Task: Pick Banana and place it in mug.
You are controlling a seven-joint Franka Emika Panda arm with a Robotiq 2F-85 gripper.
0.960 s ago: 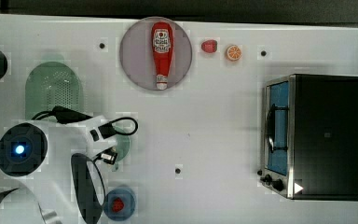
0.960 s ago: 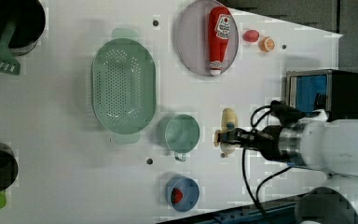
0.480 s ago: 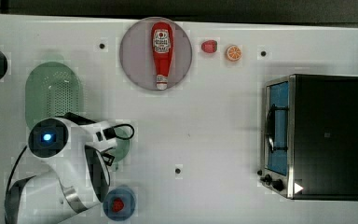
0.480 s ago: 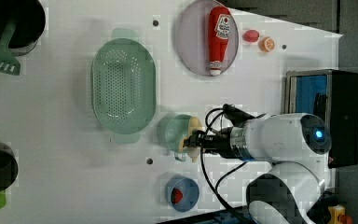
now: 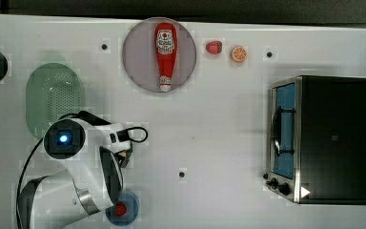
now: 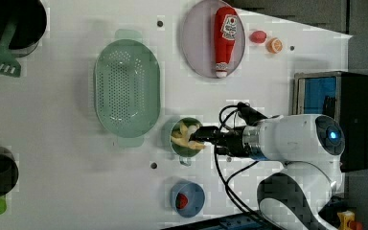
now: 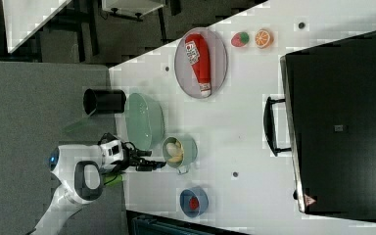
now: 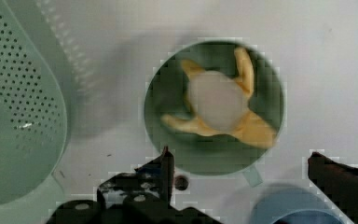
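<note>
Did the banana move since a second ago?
Yes. In the left view the banana went toward the left view's left, away from the toaster oven, and now lies inside the mug beside the basket.

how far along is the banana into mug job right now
Nearly finished. Done: the banana lies inside the mug, as the left view also shows. In hand: nothing; in the wrist view the gripper hangs over the mug with its jaws wide apart and clear of the fruit. Left: probably just backing the arm away from the mug, which stands beside the green basket.
</note>
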